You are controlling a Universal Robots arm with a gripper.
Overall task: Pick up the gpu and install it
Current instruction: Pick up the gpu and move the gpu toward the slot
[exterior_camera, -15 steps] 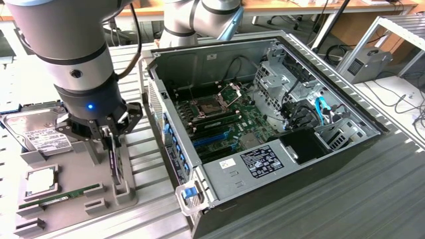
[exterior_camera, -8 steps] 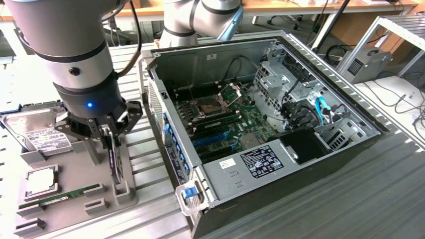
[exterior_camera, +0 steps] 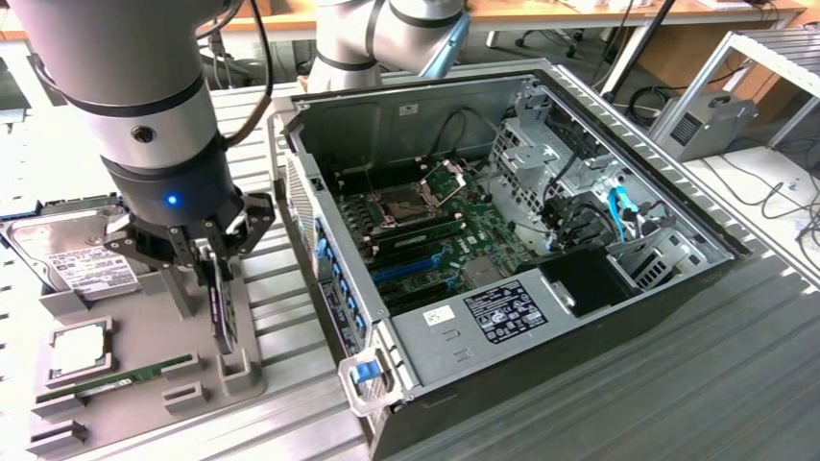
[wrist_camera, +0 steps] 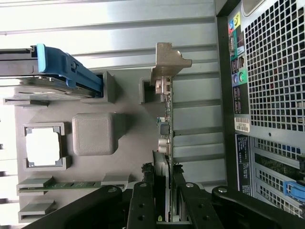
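Observation:
The gpu (exterior_camera: 226,322) hangs on edge from my gripper above the grey holder tray (exterior_camera: 141,307), to the exterior view's left of the open computer case (exterior_camera: 513,240). In the wrist view I see the gpu (wrist_camera: 164,126) edge-on, with green board and small parts, and its silver end bracket (wrist_camera: 167,62) at the far end. My gripper (exterior_camera: 211,274) is lowered over the card's upper edge. My gripper (wrist_camera: 163,207) straddles the card, one black finger (wrist_camera: 143,205) on each side. It is closed on the card, and the card is clear of its slot.
The tray (wrist_camera: 128,143) holds a hard drive (exterior_camera: 64,250), a processor (exterior_camera: 80,351) and a RAM stick (exterior_camera: 115,381). The case's perforated rear panel (wrist_camera: 276,71) is close beside the tray. The motherboard (exterior_camera: 423,240) lies exposed inside, with cables and a drive cage at the far side.

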